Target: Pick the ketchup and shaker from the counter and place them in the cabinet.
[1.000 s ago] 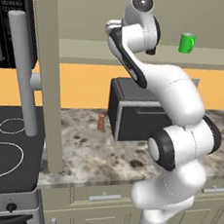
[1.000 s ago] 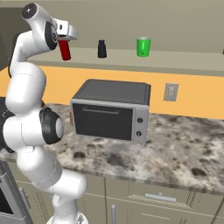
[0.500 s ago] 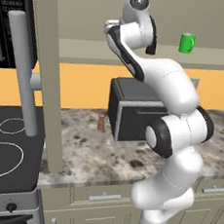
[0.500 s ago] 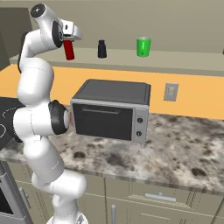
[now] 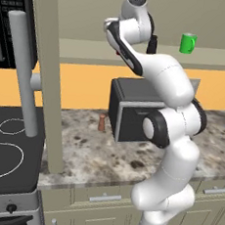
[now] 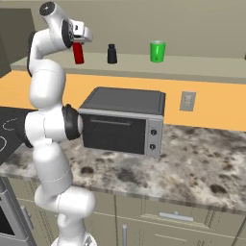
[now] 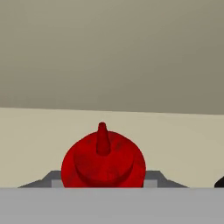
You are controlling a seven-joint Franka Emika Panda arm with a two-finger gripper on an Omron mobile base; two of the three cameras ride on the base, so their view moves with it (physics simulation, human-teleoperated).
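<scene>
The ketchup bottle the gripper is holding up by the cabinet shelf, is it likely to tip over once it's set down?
Probably somewhat tippy: the ketchup bottle looks tall and slim with a narrow base. It hangs roughly upright in the gripper, which should help it land flat on the cabinet shelf. The black shaker stands close by, so a sideways nudge might knock either over.

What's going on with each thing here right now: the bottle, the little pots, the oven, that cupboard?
ketchup: held upright in the tool, above the shelf.
tool: shut on the ketchup.
shaker: standing upright on the cabinet shelf.
green mug: upright on the same shelf.
cabinet: door open.
toaster oven: door closed, on the counter.
reddish-brown shaker: upright on the counter.
</scene>
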